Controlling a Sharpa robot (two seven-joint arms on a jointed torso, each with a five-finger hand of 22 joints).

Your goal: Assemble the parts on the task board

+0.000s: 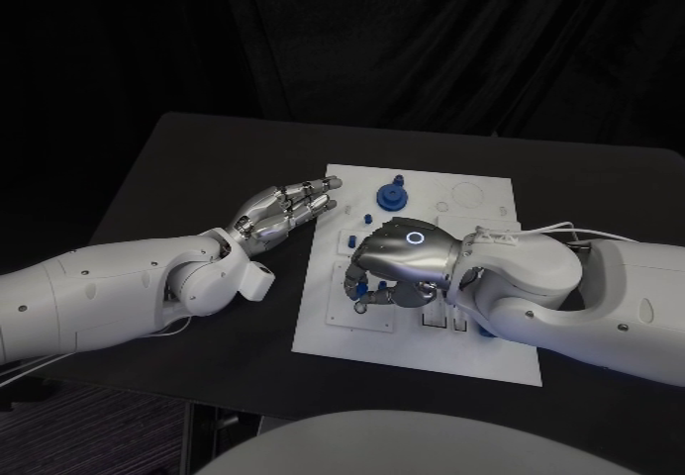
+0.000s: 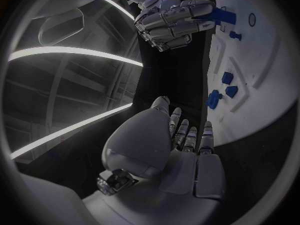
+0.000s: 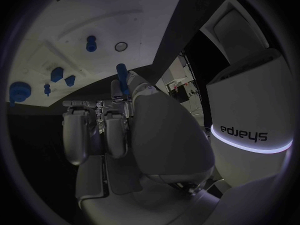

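— What are the arms like?
— Smooth white shells with small dark screws; thin white cables trail off the right arm [image 1: 571, 287].
— And the hands?
— Silver metal. The right hand [image 1: 404, 259] bears a glowing white ring; the left hand [image 1: 283, 212] has segmented fingers.

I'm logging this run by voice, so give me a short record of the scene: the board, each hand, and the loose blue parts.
task board: white plate in the middle of the black table
right hand: over the board, holds a blue part in its fingers
left hand: at the board's left edge, fingers apart, holds nothing
other parts: a round blue part stands near the far edge
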